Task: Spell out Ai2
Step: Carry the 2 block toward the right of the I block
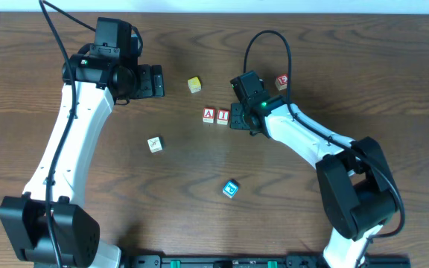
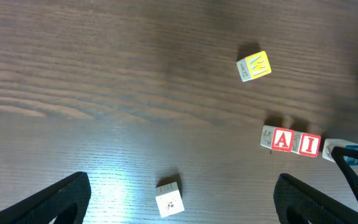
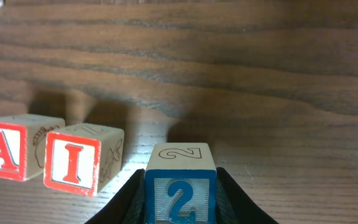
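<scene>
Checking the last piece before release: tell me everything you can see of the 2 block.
The 2 block is a pale wooden cube with a blue-framed face bearing a blue 2, and an outlined 2 on top. It sits upright, clamped between the right gripper's fingers, just right of the I block, not touching it. Its base is out of view.

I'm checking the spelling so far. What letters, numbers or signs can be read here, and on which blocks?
"A": left red-framed block.
"I": second red-framed block, beside it.
"2": blue block in the right gripper, on front and top faces.
"W" or "M", cannot tell which: yellow block.
Too small to read: red-lettered block, white block, light-blue block.
</scene>
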Controlling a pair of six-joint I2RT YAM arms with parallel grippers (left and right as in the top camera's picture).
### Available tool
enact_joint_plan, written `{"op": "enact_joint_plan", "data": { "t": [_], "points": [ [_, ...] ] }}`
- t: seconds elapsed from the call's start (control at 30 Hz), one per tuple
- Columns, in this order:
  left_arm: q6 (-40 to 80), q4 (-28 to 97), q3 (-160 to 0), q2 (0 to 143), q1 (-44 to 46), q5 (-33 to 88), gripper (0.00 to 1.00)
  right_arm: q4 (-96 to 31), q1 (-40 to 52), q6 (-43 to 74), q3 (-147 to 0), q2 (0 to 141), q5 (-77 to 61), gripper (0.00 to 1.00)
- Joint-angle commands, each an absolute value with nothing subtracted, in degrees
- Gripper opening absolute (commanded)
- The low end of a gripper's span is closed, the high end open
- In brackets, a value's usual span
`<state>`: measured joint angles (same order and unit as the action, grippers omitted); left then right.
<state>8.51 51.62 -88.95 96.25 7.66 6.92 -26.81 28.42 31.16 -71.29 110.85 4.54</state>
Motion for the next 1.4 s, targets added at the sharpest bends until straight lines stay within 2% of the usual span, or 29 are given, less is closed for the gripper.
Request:
{"op": "enact_joint_plan", "data": {
  "t": [0.0, 0.97, 1.07, 1.23, 1.37],
  "points": [
    [7.9, 51.7, -89.8, 96.4, 7.6, 7.1, 0.95, -26.5, 29.0, 33.9, -72.2, 111.4, 5.1, 0.27],
    [7.9, 50.9, -89.8, 96.4, 7.6, 7.1, 0.95, -25.3, 30.1, 34.3, -72.4, 113.6, 4.7, 0.29],
    [7.9, 50.9, -89.8, 96.4, 7.6, 7.1, 0.95, -24.8, 30.1, 34.3, -72.4, 113.6, 4.8, 0.33],
    [7.9, 50.7, -89.8, 96.4, 7.6, 7.1, 0.95, -24.6, 30.1, 34.3, -72.4, 113.6, 5.8, 0.47],
    [7.9, 50.7, -89.8, 96.4, 7.6, 7.1, 0.95, -24.6, 30.1, 34.3, -72.4, 113.6, 5.8, 0.47]
  ]
}}
